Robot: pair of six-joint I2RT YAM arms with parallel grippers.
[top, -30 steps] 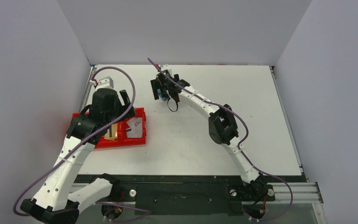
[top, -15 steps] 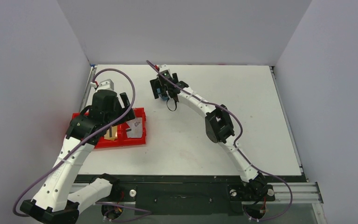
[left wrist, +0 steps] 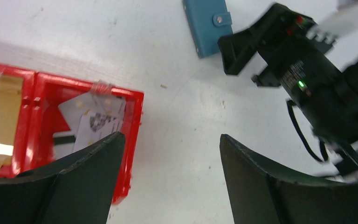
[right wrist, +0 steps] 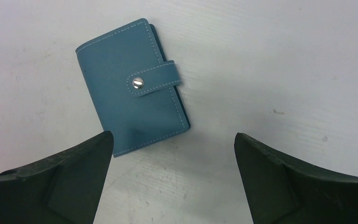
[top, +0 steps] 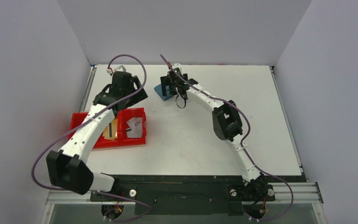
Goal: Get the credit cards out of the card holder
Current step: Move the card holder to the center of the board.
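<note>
Blue card holder [right wrist: 133, 86] lies flat, snapped shut, just ahead of the right gripper [right wrist: 171, 140], its jaws wide apart; cards [left wrist: 91, 123] rest in the red tray [left wrist: 135, 112] under the left gripper [left wrist: 171, 137], also spread empty, and removal does not look begun.

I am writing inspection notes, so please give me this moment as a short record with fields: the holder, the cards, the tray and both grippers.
Holder: flat blue leather-like wallet, lying on the white table, snap tab closed.
Cards: thin tan card and pale grey card, in neighbouring compartments of the red plastic tray.
Left gripper: open, empty, above the tray's end.
Right gripper: open, empty, above the holder, apart from it.
</note>
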